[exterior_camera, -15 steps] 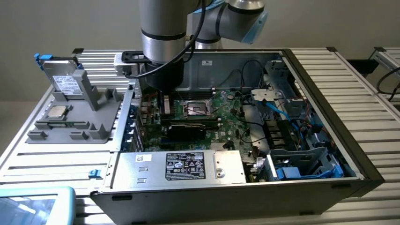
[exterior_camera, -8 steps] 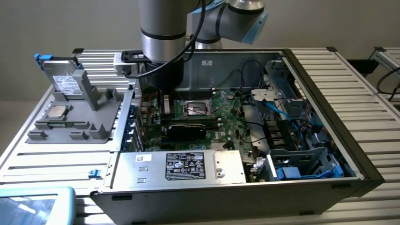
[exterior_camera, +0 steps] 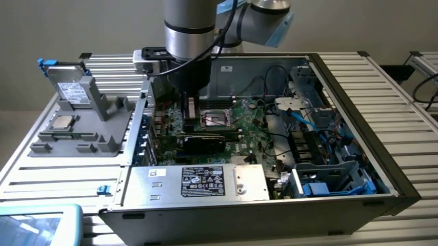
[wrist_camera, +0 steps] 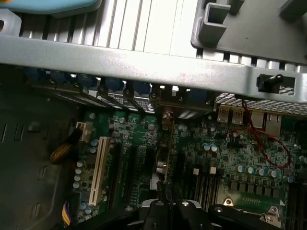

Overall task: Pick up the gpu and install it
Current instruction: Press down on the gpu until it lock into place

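**GPU edge-on in its slot on the board, not held**

Gripper (wrist_camera: 168,205) is shut on nothing near the top edge of the gpu (wrist_camera: 162,160), as far as the wrist view lets me judge. Card stands upright inside the pc case (exterior_camera: 356,128), on the motherboard (exterior_camera: 253,125) and just beside the black slots (wrist_camera: 128,172). Its end points at the rear wall (wrist_camera: 144,62) of the case.

Risks, imo:
- Pushing down off-line w/ the slot could jam the card or bend it
- End bracket catching the rear slot covers (wrist_camera: 112,88) if the card sits tilted
- Thin closed fingers, so they could slip off the card under load

Looks: seen edge-on it's a thin dark strip w/ a small silvery part midway. In the exterior view its black side shows in front of the gripper (exterior_camera: 192,100); cooler and bracket can't be made out
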`<act>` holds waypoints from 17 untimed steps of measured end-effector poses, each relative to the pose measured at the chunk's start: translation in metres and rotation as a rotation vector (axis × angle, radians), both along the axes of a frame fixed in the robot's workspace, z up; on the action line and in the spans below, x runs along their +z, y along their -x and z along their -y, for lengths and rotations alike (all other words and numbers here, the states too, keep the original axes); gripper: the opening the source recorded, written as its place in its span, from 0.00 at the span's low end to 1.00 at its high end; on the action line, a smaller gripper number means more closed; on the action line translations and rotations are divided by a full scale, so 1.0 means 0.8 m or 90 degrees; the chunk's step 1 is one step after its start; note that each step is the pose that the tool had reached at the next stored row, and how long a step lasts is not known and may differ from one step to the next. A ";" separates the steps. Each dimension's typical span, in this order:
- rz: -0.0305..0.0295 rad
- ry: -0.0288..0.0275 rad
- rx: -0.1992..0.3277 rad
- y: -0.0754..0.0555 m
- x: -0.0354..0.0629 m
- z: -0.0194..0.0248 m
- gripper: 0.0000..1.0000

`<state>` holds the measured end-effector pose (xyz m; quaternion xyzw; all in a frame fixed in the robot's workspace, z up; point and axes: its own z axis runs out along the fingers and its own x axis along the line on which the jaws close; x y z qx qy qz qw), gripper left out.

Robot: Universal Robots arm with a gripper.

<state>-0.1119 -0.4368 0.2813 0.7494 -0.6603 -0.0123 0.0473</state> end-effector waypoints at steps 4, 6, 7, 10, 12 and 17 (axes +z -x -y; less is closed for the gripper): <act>-0.0005 0.0000 0.000 -0.023 0.000 0.0000 0.12; -0.0011 0.0000 0.000 -0.034 0.000 -0.0001 0.12; -0.0015 0.0000 0.000 -0.040 0.000 -0.0001 0.12; -0.0024 -0.0001 0.000 -0.057 -0.001 -0.0006 0.12; -0.0026 0.0000 0.000 -0.062 -0.001 -0.0008 0.12; -0.0026 -0.0001 0.000 -0.064 -0.005 0.0046 0.12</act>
